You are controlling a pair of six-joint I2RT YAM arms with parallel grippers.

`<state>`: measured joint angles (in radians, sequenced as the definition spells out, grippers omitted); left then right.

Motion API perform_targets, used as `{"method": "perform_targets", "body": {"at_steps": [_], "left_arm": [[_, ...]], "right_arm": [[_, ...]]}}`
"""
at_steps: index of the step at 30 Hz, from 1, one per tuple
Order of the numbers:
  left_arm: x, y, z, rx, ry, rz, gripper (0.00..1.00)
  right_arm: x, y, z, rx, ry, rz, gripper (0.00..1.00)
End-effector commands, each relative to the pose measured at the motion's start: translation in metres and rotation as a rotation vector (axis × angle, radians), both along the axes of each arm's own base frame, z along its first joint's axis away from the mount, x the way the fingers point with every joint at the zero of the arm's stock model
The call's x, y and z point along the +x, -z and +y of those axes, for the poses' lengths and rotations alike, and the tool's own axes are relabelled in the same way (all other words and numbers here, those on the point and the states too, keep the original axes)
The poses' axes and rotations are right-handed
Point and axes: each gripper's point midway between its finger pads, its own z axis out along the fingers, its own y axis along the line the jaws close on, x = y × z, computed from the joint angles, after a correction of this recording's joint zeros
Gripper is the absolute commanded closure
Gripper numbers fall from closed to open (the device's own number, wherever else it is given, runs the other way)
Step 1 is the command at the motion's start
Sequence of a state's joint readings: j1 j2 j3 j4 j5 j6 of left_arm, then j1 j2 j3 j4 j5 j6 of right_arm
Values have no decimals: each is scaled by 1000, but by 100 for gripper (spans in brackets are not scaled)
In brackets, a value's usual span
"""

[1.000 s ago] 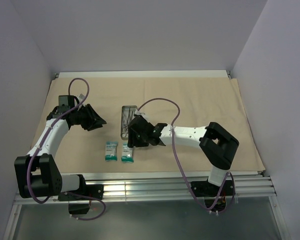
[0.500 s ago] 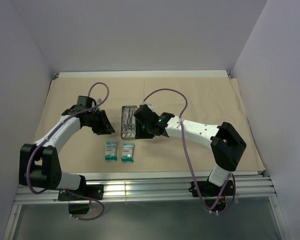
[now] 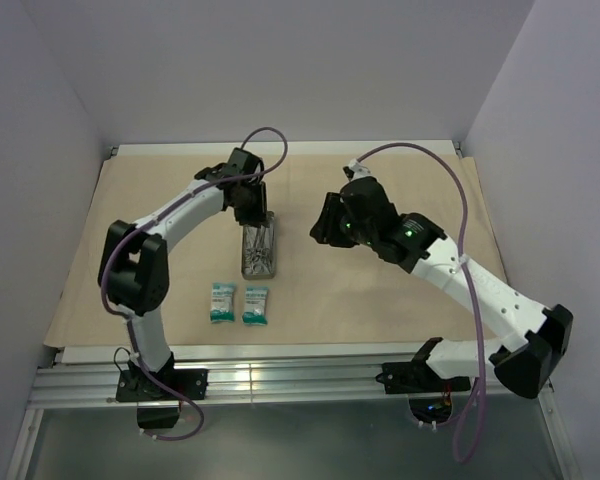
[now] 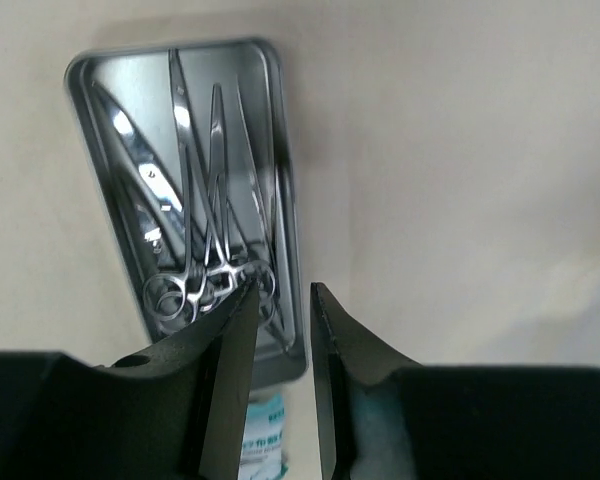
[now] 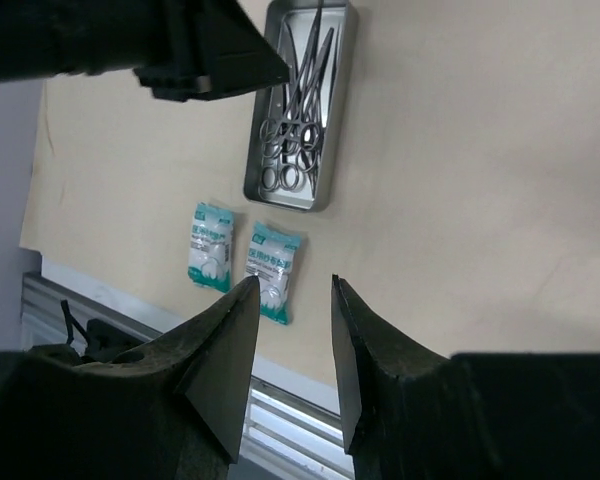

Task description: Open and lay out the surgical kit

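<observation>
The tan drape (image 3: 380, 295) lies spread flat over the table. On it stands the small grey metal tray (image 3: 275, 262) holding silver ring-handled instruments (image 3: 259, 250). Two teal-white packets (image 3: 222, 301) (image 3: 255, 304) lie side by side in front of it. My left gripper (image 3: 258, 220) hovers over the tray's far end, open and empty. In the left wrist view its tips (image 4: 283, 290) frame the tray's near right corner (image 4: 288, 220), beside the ring handles (image 4: 175, 295). My right gripper (image 3: 318, 230) hangs open to the right of the tray, holding nothing (image 5: 295, 282).
The right wrist view shows the tray (image 5: 340, 110), both packets (image 5: 212, 245) (image 5: 274, 260) and the left gripper's black body (image 5: 200, 50) above them. Metal rails (image 3: 280, 375) run along the table's near edge. Grey walls close the left, back and right.
The left arm swung from the left side to above the tray's far end. The right arm pulled away from the tray, rightward and toward the back. Both pairs of jaws narrowed a little.
</observation>
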<state>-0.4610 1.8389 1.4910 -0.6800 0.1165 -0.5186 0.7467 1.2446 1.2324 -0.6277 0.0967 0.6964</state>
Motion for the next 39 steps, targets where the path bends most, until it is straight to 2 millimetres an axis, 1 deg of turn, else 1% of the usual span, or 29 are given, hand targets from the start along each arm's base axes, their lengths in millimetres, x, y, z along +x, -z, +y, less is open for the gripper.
{"method": "perform_targets", "body": {"at_steps": [1,2,3,4,5,6,8,10,12,13,15,18,19,22,27,39], "left_arm": [[16,-7,-2,87,-47,-17,66],[17,3,-3,102,-45,11,66],[17,5,-6,104,-48,22,66],[24,3,-5,120,-63,10,66],[23,12,-4,140,-60,37,66],[26,11,-5,141,-56,34,66],[26,21,-1,176,-53,49,66],[30,24,6,223,-62,42,66],[31,26,9,237,-52,37,66],[31,28,9,241,-47,38,66],[32,30,9,248,-36,36,66],[31,40,7,249,-14,52,65],[31,45,7,252,-13,59,65],[32,53,9,264,-9,64,65],[34,58,14,282,-9,67,65],[28,83,16,302,29,125,66]], "right_arm": [[-8,0,-27,-55,-22,-28,57],[-9,-3,-31,-49,-21,-35,57],[-12,-8,-36,-36,-21,-52,57],[-12,-3,-43,-48,-12,-47,57],[-14,-5,-48,-48,-8,-53,57],[-16,-1,-53,-64,-8,-47,57],[-14,-1,-62,-75,9,-54,57],[-11,1,-70,-92,32,-58,57],[-6,3,-77,-97,64,-51,57],[-4,1,-77,-90,71,-50,57],[1,5,-79,-95,87,-35,57],[5,9,-80,-108,103,-16,57],[6,6,-80,-105,111,-17,58],[7,3,-80,-94,123,-17,58],[8,2,-85,-110,146,-16,58],[8,-1,-89,-110,177,-14,58]]}}
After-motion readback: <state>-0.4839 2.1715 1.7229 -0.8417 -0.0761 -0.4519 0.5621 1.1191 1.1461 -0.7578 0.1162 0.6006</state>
